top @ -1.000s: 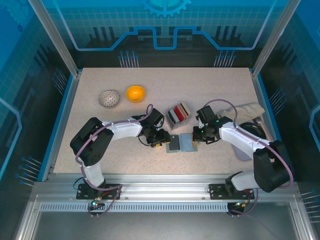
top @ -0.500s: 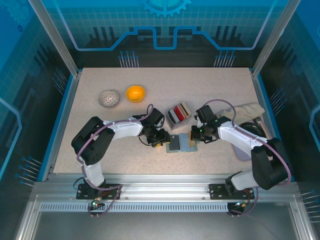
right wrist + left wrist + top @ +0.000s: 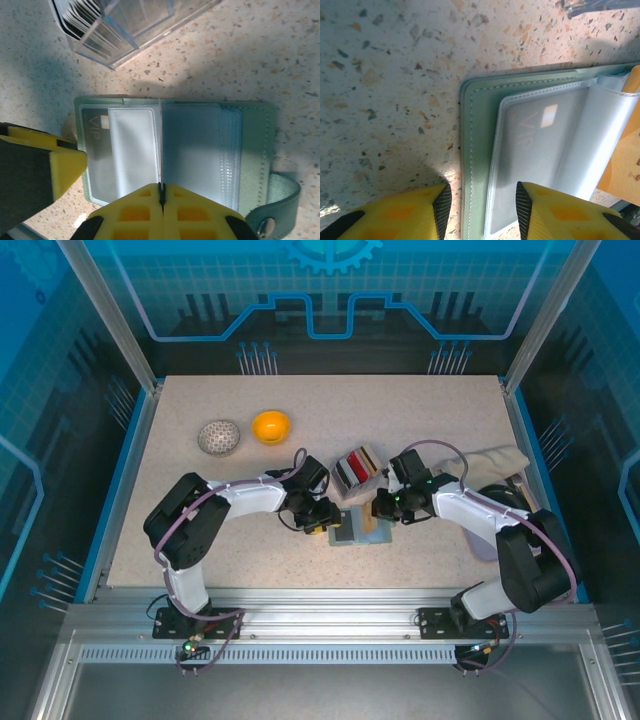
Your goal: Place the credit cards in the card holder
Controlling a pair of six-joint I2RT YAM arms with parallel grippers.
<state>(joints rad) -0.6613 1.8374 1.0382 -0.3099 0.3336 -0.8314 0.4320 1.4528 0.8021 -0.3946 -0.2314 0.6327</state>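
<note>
The grey-green card holder [image 3: 352, 533] lies open on the table between both arms. A black VIP card [image 3: 94, 145] sits in its left clear pocket. My left gripper [image 3: 482, 200] is open and straddles the holder's left edge [image 3: 476, 150], one finger on the table and one over the pocket. My right gripper [image 3: 161, 192] is shut on a tan card [image 3: 626, 145], which stands on edge over the holder's middle fold, a thin line in the right wrist view. A clear pocket leaf [image 3: 592, 135] curls up against it. More credit cards stand in a clear box [image 3: 356, 466].
An orange bowl [image 3: 271, 425] and a speckled white ball [image 3: 219, 436] sit at the back left. A beige cloth [image 3: 497, 462] lies at the right edge. The holder's snap tab [image 3: 280, 210] sticks out on its right side. The clear box [image 3: 107, 27] stands just behind the holder.
My right gripper has moved left with the tan card, from the holder's right edge to over its middle. The left gripper has stayed on the holder's left edge.
</note>
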